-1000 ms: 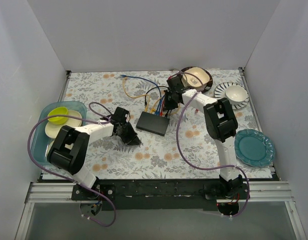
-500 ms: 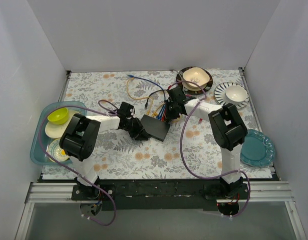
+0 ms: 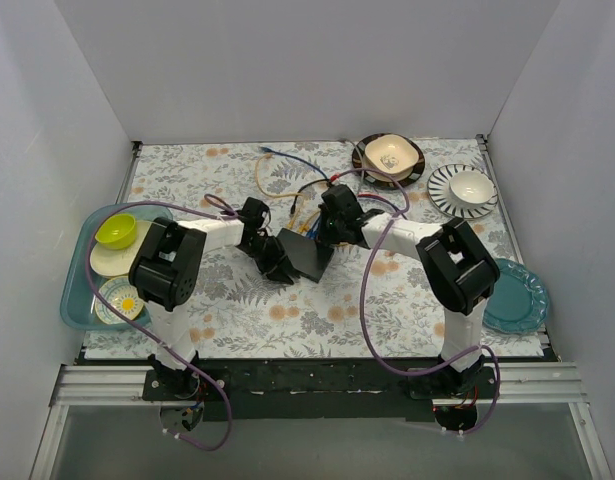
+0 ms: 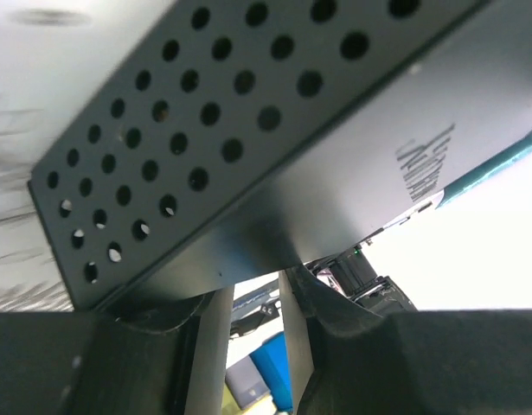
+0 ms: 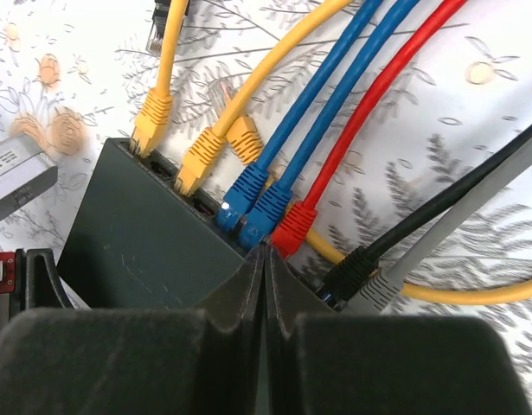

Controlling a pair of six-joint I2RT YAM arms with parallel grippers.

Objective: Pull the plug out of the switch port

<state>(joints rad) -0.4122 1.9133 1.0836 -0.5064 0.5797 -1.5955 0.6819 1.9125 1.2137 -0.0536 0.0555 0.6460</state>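
The switch (image 3: 309, 256) is a dark flat box at the table's middle, seen tilted from above. Its top shows in the right wrist view (image 5: 144, 233) and its perforated side fills the left wrist view (image 4: 248, 130). Yellow (image 5: 201, 162), blue (image 5: 270, 212), red (image 5: 294, 229), black (image 5: 356, 270) and grey plugs sit in its sockets. My right gripper (image 3: 325, 232) is shut and empty, its tips (image 5: 266, 252) on the switch's edge between a blue and the red plug. My left gripper (image 3: 280, 268) is against the switch's left side, jaws a little apart (image 4: 253, 298), with nothing between them.
Coloured cables (image 3: 287, 185) loop behind the switch. A teal tray (image 3: 77, 300) with dishes and a green bowl (image 3: 115, 230) is at the left. A beige bowl on a dark plate (image 3: 389, 155), a striped plate (image 3: 465, 188) and a teal plate (image 3: 512, 295) are at the right.
My left gripper has moved right up against the switch. My right gripper has come down and left onto the switch's socket edge. The switch has shifted and tilted.
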